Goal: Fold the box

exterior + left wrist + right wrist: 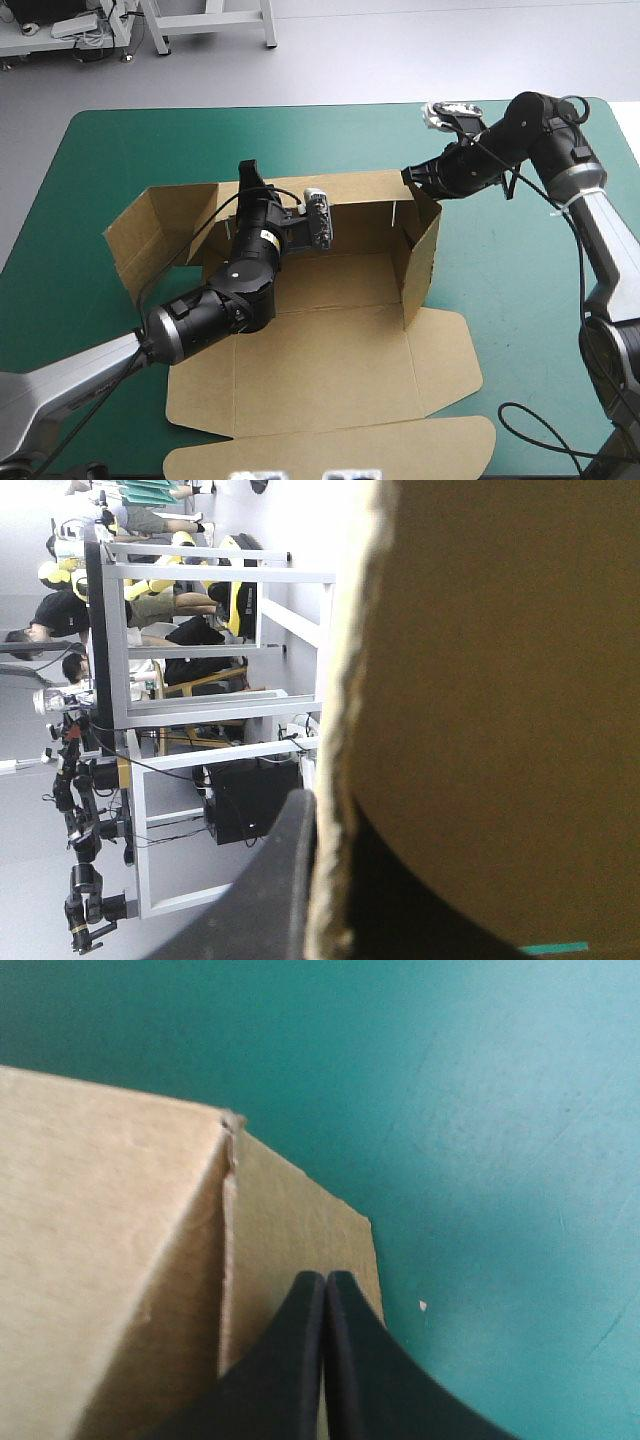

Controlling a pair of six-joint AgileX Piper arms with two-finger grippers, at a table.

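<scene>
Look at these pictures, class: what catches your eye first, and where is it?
The brown box on the teal-green table strikes first, back and right walls raised, lid flat toward the near edge. The left gripper pinches its back wall; the right gripper, shut, sits at its far right corner.

Grey floor (350, 70) beyond the teal-green table (520, 330), a white frame's legs (268, 25) standing on it. Level with the room: white metal rack (225, 715), black case (245, 800) underneath, bright even light.
</scene>
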